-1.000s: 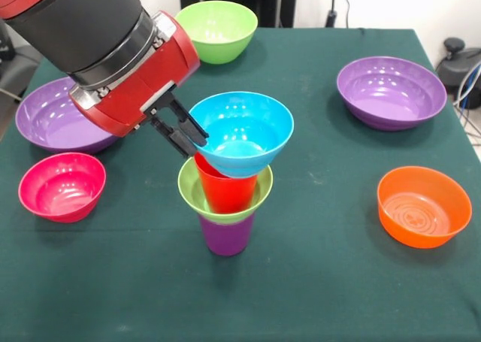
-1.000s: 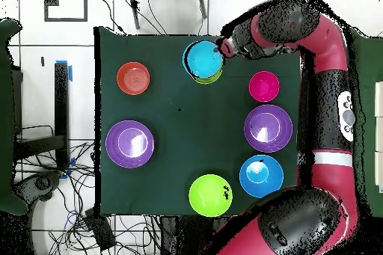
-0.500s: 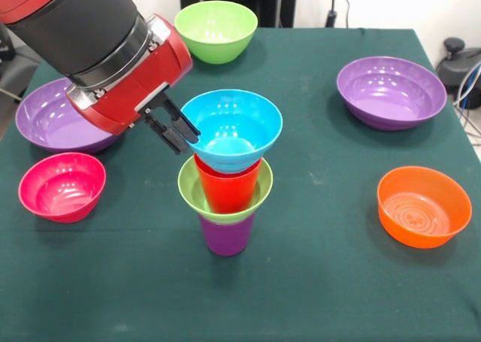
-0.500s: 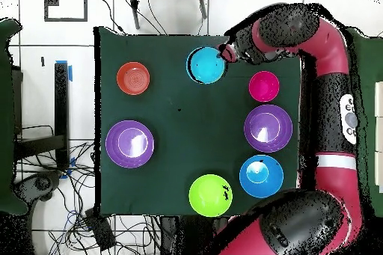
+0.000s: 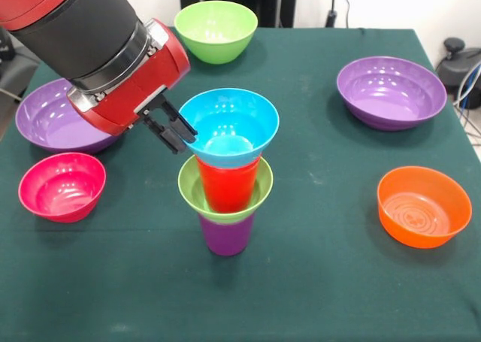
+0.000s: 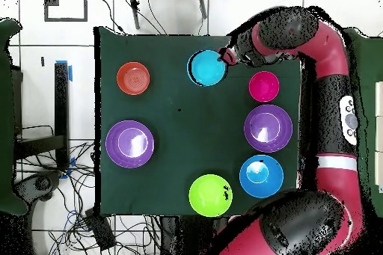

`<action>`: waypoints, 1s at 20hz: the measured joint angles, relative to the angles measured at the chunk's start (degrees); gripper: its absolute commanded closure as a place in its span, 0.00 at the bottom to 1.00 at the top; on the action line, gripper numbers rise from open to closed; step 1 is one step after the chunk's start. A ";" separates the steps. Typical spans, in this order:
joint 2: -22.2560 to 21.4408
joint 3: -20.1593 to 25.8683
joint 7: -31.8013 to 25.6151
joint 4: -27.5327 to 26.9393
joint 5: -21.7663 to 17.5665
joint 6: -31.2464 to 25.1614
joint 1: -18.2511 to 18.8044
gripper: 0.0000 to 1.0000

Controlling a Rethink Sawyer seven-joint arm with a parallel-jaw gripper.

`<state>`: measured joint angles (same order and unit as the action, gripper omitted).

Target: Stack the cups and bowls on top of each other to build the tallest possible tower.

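The tower was seen near the middle of the green bench in the front view: purple cup at the bottom, small lime green bowl on its mouth, red cup nested in that bowl, small blue bowl seated upright on top of the red cup. In the overhead view only the blue bowl of the stack could be made out.

The tool was held at the blue bowl's rim, on the picture's left side of it in the front view, black fingers touching or just at the rim. The fingers were closed, not parted. In the overhead view the tool was at the same rim.

6 other bowls were spread on the bench, well apart from the tower: pink bowl and 1 wide purple bowl partly hidden behind the arm, large lime green bowl at the far edge, 2nd wide purple bowl, orange bowl. A 2nd blue bowl was seen only in the overhead view, between the purple bowl and the lime green bowl.
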<state>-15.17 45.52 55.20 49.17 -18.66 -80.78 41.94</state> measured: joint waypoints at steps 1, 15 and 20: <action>-0.01 0.00 0.00 0.02 0.01 0.01 0.01 1.00; 0.04 -0.01 0.00 0.02 0.20 0.00 -0.07 0.00; 0.05 -0.01 0.00 0.02 0.20 0.00 -0.11 0.00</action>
<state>-15.12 45.51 55.20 49.20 -18.46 -80.78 41.82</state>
